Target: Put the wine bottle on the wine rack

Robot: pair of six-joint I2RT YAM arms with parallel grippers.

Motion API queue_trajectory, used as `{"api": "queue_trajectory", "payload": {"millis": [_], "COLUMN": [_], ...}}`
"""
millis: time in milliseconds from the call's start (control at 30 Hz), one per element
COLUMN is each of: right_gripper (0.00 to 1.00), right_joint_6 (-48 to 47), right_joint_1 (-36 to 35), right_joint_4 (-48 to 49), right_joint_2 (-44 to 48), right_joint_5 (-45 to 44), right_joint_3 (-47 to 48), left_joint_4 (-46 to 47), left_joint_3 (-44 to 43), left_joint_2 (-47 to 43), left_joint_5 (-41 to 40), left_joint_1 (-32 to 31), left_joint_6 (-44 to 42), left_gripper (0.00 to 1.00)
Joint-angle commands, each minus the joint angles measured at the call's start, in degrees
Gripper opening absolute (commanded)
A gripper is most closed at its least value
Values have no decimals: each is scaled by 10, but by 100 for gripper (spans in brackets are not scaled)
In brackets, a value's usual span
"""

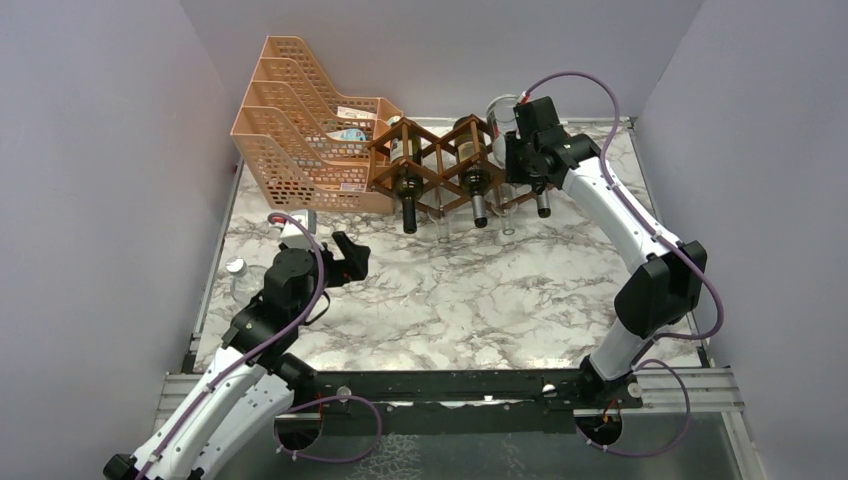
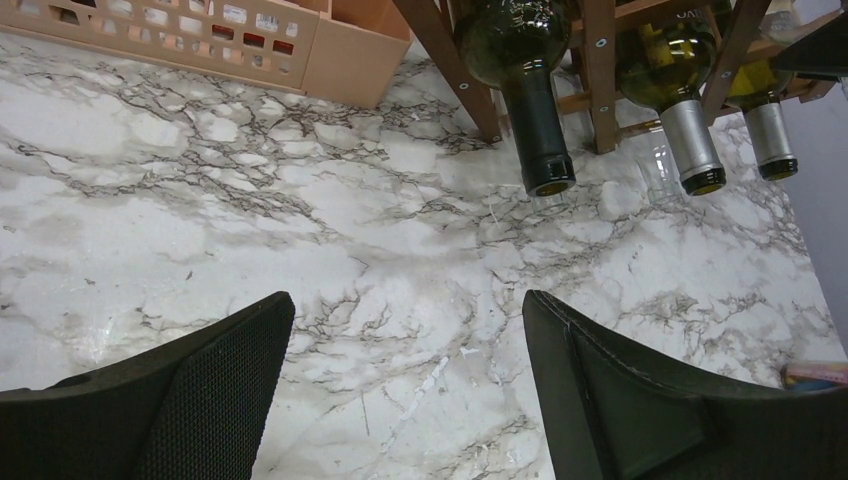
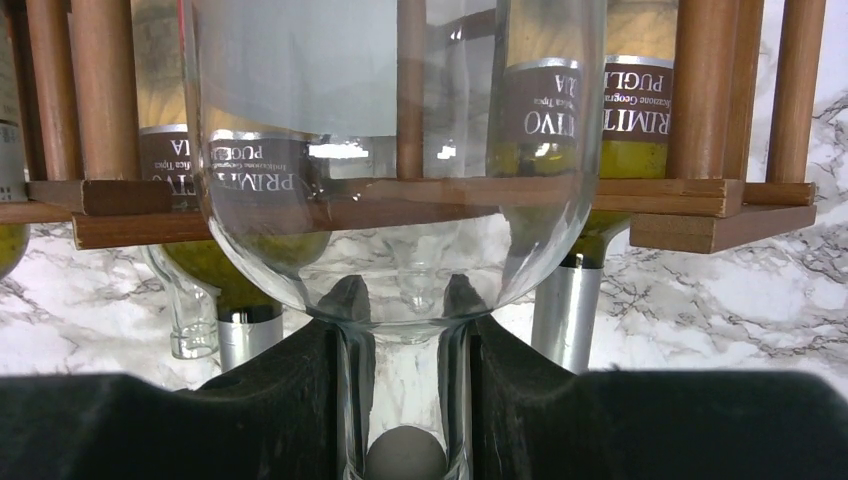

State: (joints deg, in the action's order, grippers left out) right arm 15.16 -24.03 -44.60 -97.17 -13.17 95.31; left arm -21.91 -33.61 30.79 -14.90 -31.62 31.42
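My right gripper (image 3: 405,340) is clenched on the neck of the clear, empty glass wine bottle (image 3: 395,130), a black finger on either side just under the shoulder. The bottle is at the right end of the reddish-brown wooden lattice wine rack (image 3: 690,205), body pointing away from the arm toward the back wall. My left gripper (image 2: 405,380) hangs released over the white veined marble table (image 2: 200,200), well apart from the rack, with nothing between its fingers.

To do this step well I would line the bottle's axis up with a free diamond opening and slide it in slowly, watching that the glass does not knock the dark green bottle (image 2: 535,110) or its silver-capped neighbour (image 2: 690,130) lying in the rack. I would let go only once the slats carry the weight — a smooth neck may slip or roll.

The trouble is what I cannot see. The rack's slats show through the glass, so I cannot tell whether the bottle rests in an opening or hovers beside it. From above, the arm covers the rack's right end, though its left side, beside the peach perforated plastic tray (image 1: 290,120), stays in view.
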Motion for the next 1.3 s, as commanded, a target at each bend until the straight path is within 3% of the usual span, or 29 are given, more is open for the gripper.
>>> {"api": "queue_trajectory", "payload": {"millis": [0,167,400,567,1000,1100,1267], "right_gripper": [1,13,48,57,65,65,65], "right_joint_6": [9,10,22,21,5,-3,-19], "right_joint_1": [1,1,1,1,1,1,2], "right_joint_4": [66,65,83,87,89,96,127], "right_joint_2": [21,19,43,63,128,151,200], "right_joint_5": [-21,-19,5,1,28,62,128], "right_joint_3": [42,32,-16,-32,-37,-46,-87], "left_joint_4": [20,20,20,20,20,25,28], "left_joint_3": [8,8,10,7,-22,-46,-107], "left_joint_2": [-11,-11,-12,-11,-5,2,28], "left_joint_5": [14,14,13,9,-5,-19,-87], "left_joint_1": [-1,-1,-1,-1,-1,-1,-1], "left_joint_6": [-6,-7,-7,-11,-38,-80,-174], "left_gripper": [90,90,90,90,93,99,99]}}
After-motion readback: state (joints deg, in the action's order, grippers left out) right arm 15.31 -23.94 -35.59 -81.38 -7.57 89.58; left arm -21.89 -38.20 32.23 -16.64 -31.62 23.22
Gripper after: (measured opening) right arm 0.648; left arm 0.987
